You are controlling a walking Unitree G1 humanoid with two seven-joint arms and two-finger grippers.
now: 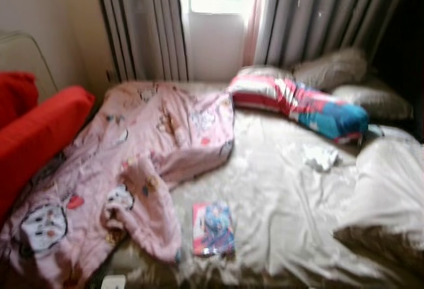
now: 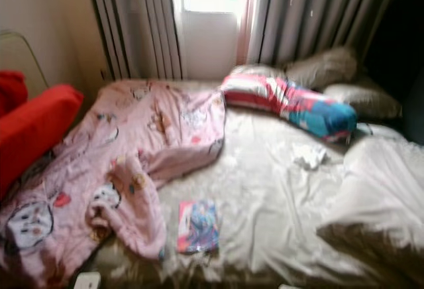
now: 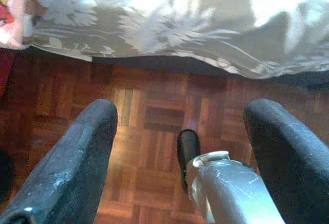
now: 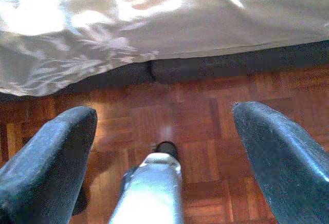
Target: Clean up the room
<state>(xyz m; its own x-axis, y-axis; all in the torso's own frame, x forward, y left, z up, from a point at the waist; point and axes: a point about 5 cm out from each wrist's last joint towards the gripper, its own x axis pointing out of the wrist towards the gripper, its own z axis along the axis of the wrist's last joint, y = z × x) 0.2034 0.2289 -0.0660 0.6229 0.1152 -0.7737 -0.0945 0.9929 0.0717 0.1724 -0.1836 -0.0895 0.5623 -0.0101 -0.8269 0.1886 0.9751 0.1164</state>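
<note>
Bed [image 1: 278, 189] ahead; pink blanket [image 1: 126, 170] bunched left, spilling over near edge. Book [image 1: 212, 228] lies at near edge, just right of blanket; striped bolster [image 1: 298, 103] far right. Left tool [image 3: 180, 147] and right tool [image 4: 162, 147] both spread, hanging over bare parquet floor [image 4: 205, 106] beside bed's overhanging sheet.

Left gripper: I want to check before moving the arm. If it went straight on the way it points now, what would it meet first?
Probably the wooden parquet floor; the open left gripper hangs pointing down at it, beside the bed's draped sheet.
</note>
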